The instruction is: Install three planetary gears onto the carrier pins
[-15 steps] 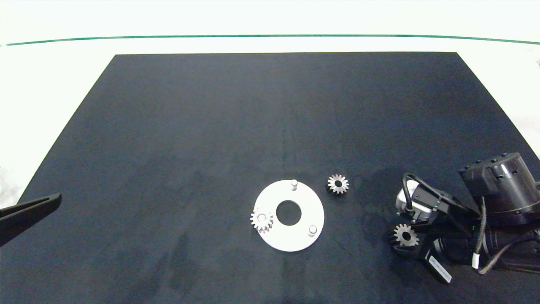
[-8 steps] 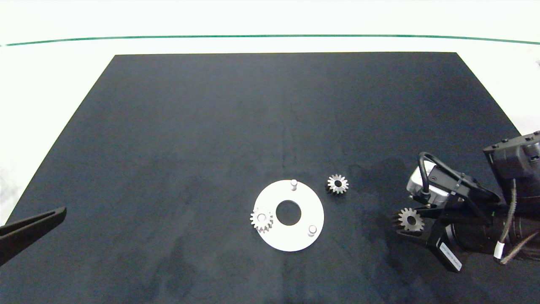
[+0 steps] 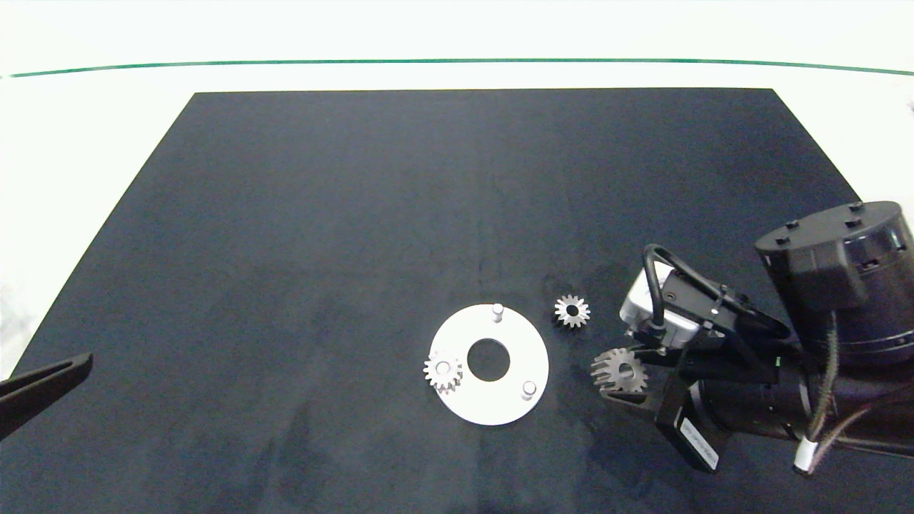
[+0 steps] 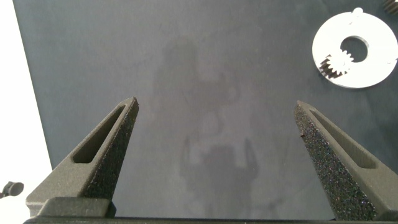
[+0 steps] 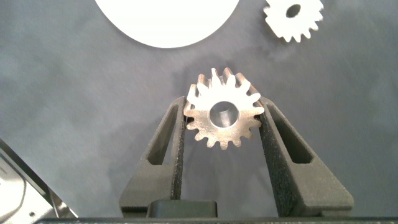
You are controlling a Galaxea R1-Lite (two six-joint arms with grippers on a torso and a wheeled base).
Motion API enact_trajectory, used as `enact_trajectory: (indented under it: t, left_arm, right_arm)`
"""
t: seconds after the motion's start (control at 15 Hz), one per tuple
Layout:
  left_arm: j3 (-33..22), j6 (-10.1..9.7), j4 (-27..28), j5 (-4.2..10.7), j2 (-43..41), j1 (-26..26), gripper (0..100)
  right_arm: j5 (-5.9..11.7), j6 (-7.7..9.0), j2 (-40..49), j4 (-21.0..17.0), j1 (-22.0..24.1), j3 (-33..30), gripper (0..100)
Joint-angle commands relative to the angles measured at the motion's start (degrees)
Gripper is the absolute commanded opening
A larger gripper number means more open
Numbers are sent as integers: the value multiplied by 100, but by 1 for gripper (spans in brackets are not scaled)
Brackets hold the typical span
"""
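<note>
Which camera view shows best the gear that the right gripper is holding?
The right wrist view: the held gear fills the middle, clamped between both fingers of the right gripper, teeth and centre hole clear. The head view shows it smaller, at the gripper's tip beside the white disc. The left wrist view does not show it.
</note>
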State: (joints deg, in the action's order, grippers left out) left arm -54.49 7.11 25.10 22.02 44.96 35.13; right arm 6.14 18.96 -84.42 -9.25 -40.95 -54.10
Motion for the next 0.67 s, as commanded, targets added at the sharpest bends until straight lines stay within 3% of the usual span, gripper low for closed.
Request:
enact_trajectory:
  t: [0.07,0.67]
  left_arm:
    - [35,1,21,13,-119,2,100]
    - [211,-8,4,13,-137,2,100]
  right_arm:
    - [10,12,-461,-6,-185,-153,25]
    - [27,3,-1349,-15,-546,-944,25]
